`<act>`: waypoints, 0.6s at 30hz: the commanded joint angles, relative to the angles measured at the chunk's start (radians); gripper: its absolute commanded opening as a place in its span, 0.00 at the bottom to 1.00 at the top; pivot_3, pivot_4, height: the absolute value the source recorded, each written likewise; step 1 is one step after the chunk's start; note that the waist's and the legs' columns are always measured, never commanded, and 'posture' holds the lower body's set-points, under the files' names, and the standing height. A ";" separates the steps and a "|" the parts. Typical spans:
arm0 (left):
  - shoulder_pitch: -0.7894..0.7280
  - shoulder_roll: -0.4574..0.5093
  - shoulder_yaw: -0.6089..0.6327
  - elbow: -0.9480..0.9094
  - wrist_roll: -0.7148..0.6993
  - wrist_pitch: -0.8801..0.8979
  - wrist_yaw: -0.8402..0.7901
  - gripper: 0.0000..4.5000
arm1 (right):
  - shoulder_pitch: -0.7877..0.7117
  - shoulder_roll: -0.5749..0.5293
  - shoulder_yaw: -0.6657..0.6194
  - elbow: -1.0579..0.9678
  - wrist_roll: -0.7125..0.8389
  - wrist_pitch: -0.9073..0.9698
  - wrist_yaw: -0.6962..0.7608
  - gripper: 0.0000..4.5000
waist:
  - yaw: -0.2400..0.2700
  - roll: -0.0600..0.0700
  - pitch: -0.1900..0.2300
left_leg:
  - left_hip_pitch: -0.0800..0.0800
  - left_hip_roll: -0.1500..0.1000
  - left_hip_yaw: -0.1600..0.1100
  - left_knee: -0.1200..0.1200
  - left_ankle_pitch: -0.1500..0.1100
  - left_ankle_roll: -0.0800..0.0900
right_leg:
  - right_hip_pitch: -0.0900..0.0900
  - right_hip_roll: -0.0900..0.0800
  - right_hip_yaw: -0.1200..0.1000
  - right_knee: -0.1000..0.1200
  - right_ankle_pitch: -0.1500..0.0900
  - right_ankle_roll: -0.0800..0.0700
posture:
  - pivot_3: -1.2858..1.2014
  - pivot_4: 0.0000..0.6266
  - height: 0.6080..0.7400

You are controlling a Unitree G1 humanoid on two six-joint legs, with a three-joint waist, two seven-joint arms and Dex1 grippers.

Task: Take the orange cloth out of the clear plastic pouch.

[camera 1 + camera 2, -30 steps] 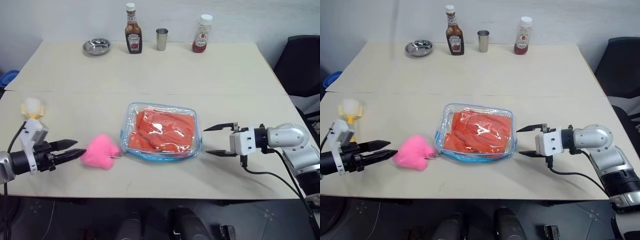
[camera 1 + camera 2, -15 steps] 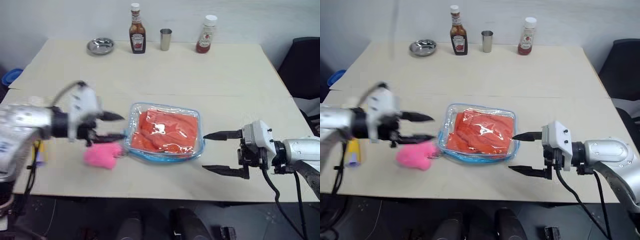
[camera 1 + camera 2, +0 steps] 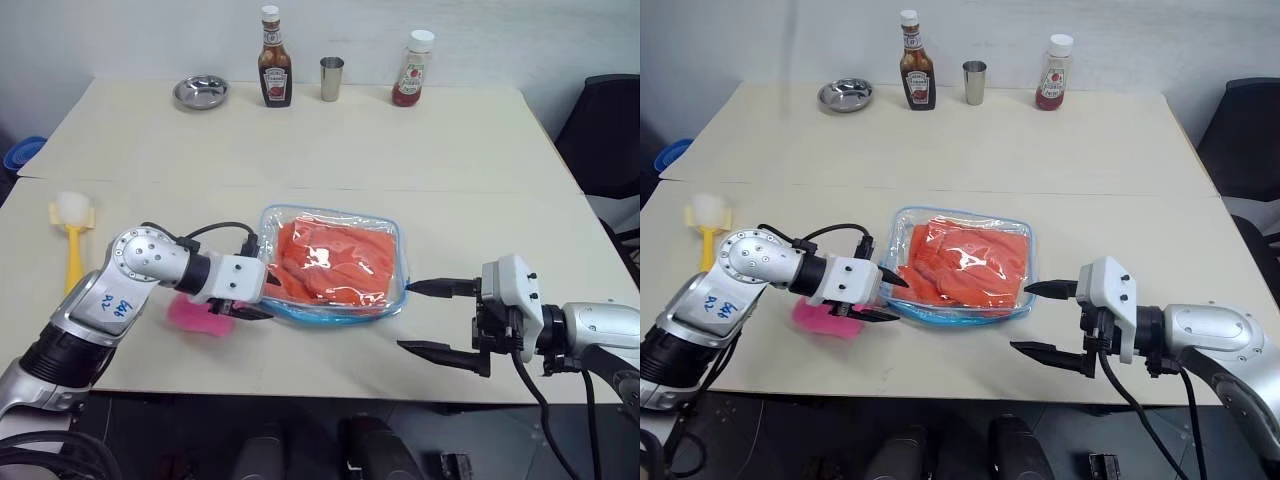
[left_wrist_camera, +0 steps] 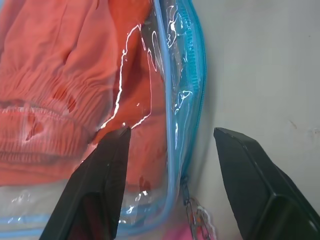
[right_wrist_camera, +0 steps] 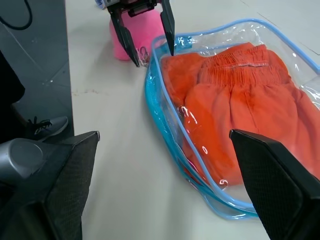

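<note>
Orange cloth (image 3: 335, 263): soft, folded orange-red fabric with a gathered, ribbed band, lying wholly inside the pouch near the middle of the tabletop
Clear plastic pouch (image 3: 392, 232): flat, glossy, see-through bag with rounded corners and light blue zip edging, lying flat and looking zipped up, a small metal chain showing at its zip end
Progress: judging from this, nothing is out yet; the pouch is waiting to be opened and the cloth pulled free
Left tool (image 3: 250, 290): two black tapered fingers standing apart, straddling the pouch's blue edge at its left side, one finger over the plastic and one over bare tabletop, grasping nothing
Right tool (image 3: 430, 318): fingers spread wide and released, hovering just off the pouch's right side, apart from it
Pink pom-pom (image 3: 195, 312): fluffy and rounded, sitting just beside the pouch under the left arm
Tabletop (image 3: 400, 150): smooth, pale beige, matte
Far edge: two sauce bottles, a metal cup and a small metal bowl standing well apart from the pouch
</note>
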 commanded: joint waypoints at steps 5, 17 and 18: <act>-0.019 -0.060 0.013 0.061 0.049 -0.059 0.015 0.13 | 0.013 0.010 -0.040 -0.046 -0.028 -0.008 -0.016 0.97 | -0.003 0.000 0.000 | 0.000 0.000 0.000 0.000 0.000 0.000 | 0.000 0.000 0.000 0.000 0.000 0.000 | 0.52 0.24 1.00; 0.034 -0.287 0.162 -0.127 -0.248 0.424 0.181 0.00 | 0.009 0.045 0.084 -0.029 -0.198 -0.042 -0.049 0.93 | 0.004 0.000 0.000 | 0.000 0.000 -0.001 0.001 0.001 -0.001 | 0.000 0.000 -0.001 0.001 0.000 0.000 | 0.52 0.24 1.00; 0.039 -0.297 0.166 -0.142 -0.255 0.447 0.199 0.00 | -0.005 0.060 0.110 -0.020 -0.222 -0.049 -0.058 0.88 | 0.004 0.000 0.000 | 0.000 0.000 -0.001 0.001 0.002 -0.003 | 0.000 0.000 -0.001 0.001 0.000 0.000 | 0.52 0.24 1.00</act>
